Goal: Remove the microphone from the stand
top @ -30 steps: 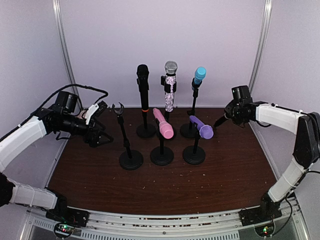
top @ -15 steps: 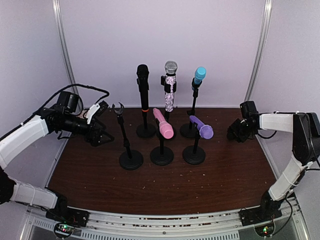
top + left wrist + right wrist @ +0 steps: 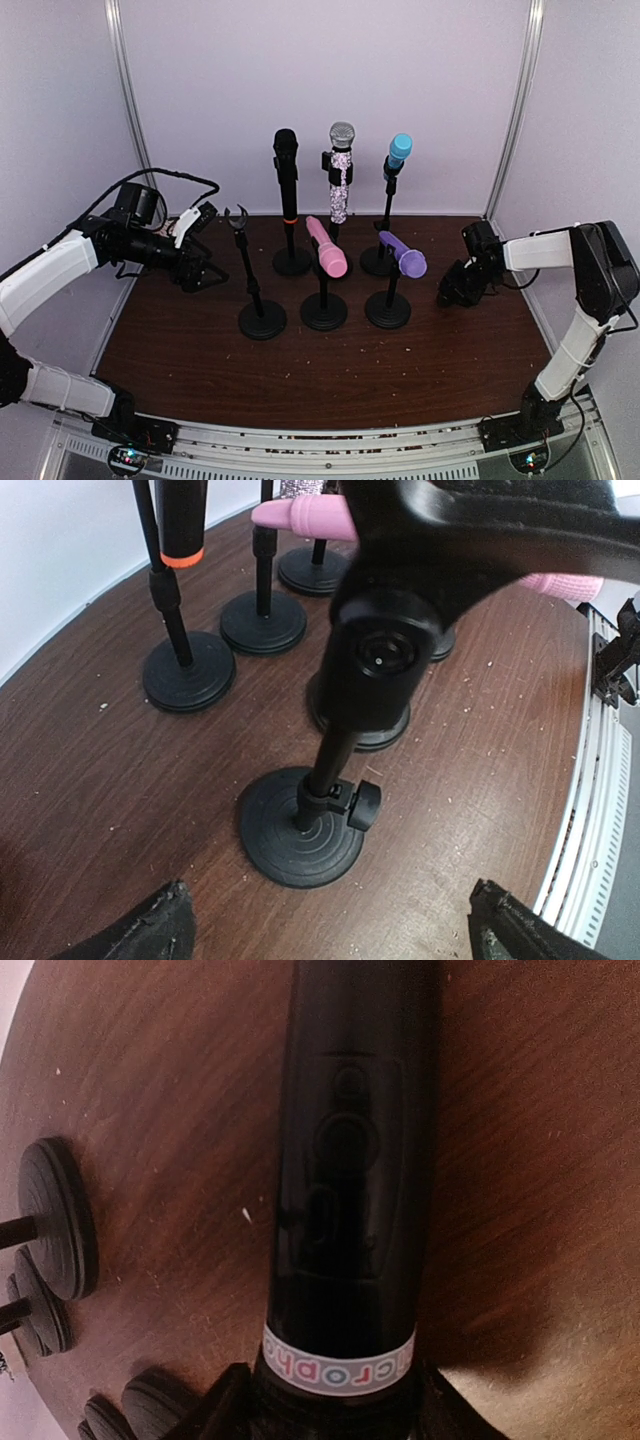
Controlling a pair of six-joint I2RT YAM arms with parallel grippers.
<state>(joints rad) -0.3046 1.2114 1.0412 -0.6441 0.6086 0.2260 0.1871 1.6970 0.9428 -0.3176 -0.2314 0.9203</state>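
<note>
We are releasing the black microphone (image 3: 350,1180) from the right gripper (image 3: 452,290), whose fingers (image 3: 225,1405) are opening around the handle just below its printed band. The microphone is already out of any clip and is hanging low over the right side of the table (image 3: 330,370), just beside the base of the purple microphone's stand (image 3: 388,308). We cannot tell whether it is touching the wood yet. Its long axis is running straight out from the fingertips and lying nearly flat along the tabletop, so we are judging that the current move is a short descent and release by the right arm alone. The left gripper (image 3: 200,250) is waiting with its fingers spread wide and nothing between them, facing the empty stand (image 3: 250,270) and well apart from the microphone.
</note>
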